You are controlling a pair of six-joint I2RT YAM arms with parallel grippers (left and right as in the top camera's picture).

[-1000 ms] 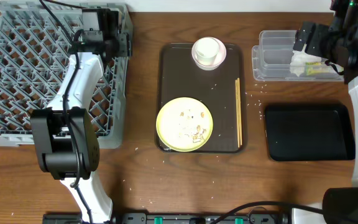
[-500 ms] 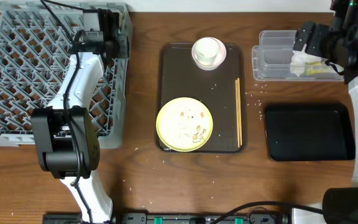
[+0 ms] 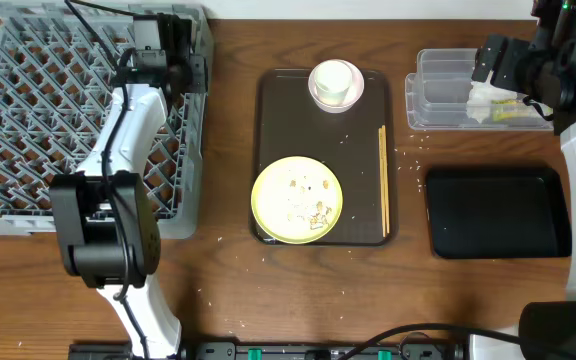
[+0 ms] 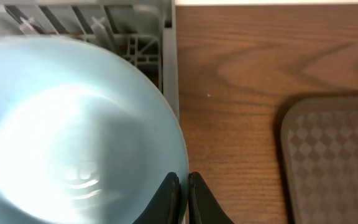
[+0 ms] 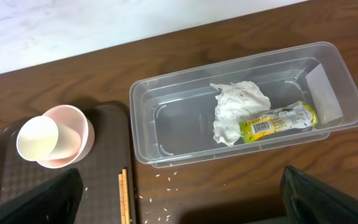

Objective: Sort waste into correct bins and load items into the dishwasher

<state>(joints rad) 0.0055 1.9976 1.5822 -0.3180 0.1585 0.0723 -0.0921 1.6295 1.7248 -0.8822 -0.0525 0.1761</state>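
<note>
While between left fingers (image 4: 166,198), blue bowl (image 4: 73,130)

- I count two bowls: light blue bowl (image 4: 73,137), pale bowl (image 5: 79,134).
- One cream cup (image 5: 37,138), one yellow plate (image 3: 297,200).
- One pair of chopsticks (image 3: 383,180).
- One clear tub (image 5: 143,134), one black tray (image 3: 493,215), one brown tray (image 3: 358,140).
- One tissue (image 5: 238,106), one wrapper (image 5: 277,119).
- One dish rack (image 3: 28,120).

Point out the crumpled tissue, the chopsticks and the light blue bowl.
crumpled tissue (image 5: 236,107), right wrist view, middle of wad
chopsticks (image 3: 383,180), overhead view, mid-length
light blue bowl (image 4: 73,137), left wrist view, inner surface
</note>
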